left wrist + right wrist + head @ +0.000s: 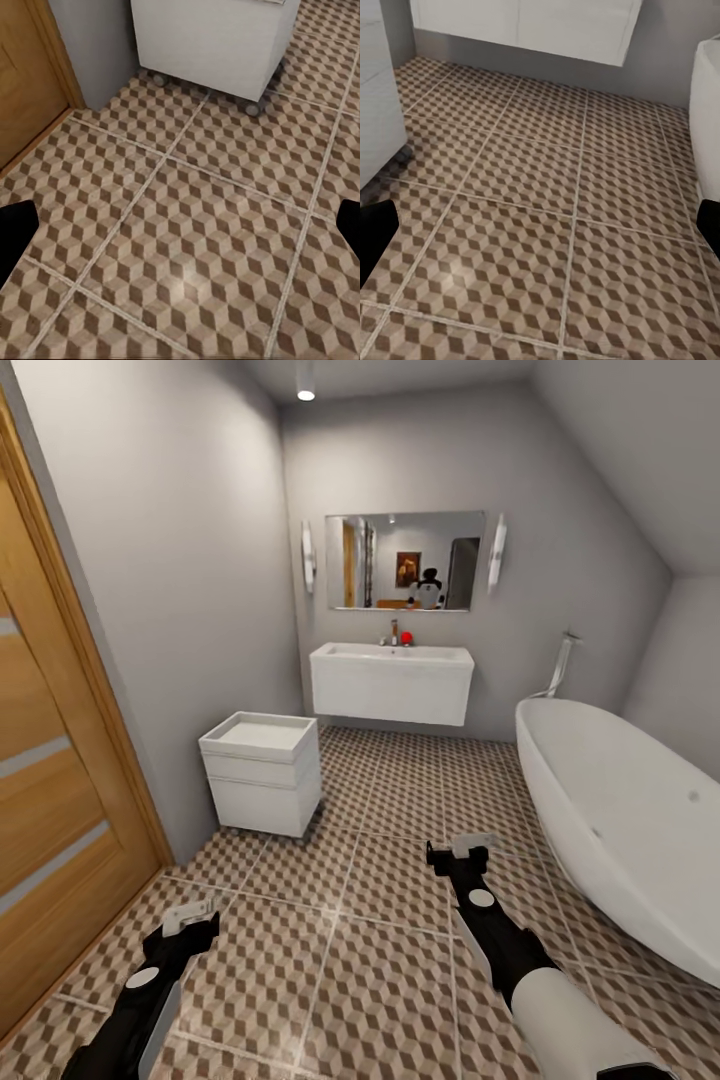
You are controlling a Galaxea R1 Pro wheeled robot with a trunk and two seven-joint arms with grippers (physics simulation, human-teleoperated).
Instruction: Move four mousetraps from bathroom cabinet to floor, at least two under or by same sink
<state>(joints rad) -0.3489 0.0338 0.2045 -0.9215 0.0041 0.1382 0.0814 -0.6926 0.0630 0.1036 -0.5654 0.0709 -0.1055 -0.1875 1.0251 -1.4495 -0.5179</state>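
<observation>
At the far left stands a wooden door (50, 780), then a small white drawer unit (262, 772) on wheels against the grey wall. The left hand (190, 915) hangs low over the bathroom floor (370, 920), fingers spread wide and holding nothing, probably carried so for travelling. In the middle, the bathroom sink (392, 682) is fixed on the back wall under a mirror (405, 560), well ahead of both hands, with free floor below it where traps could go. The right hand (462, 850) is also wide and without load. At the right lies the white bathtub (620, 820). I judge the robot must first find the cabinet and its mousetraps
</observation>
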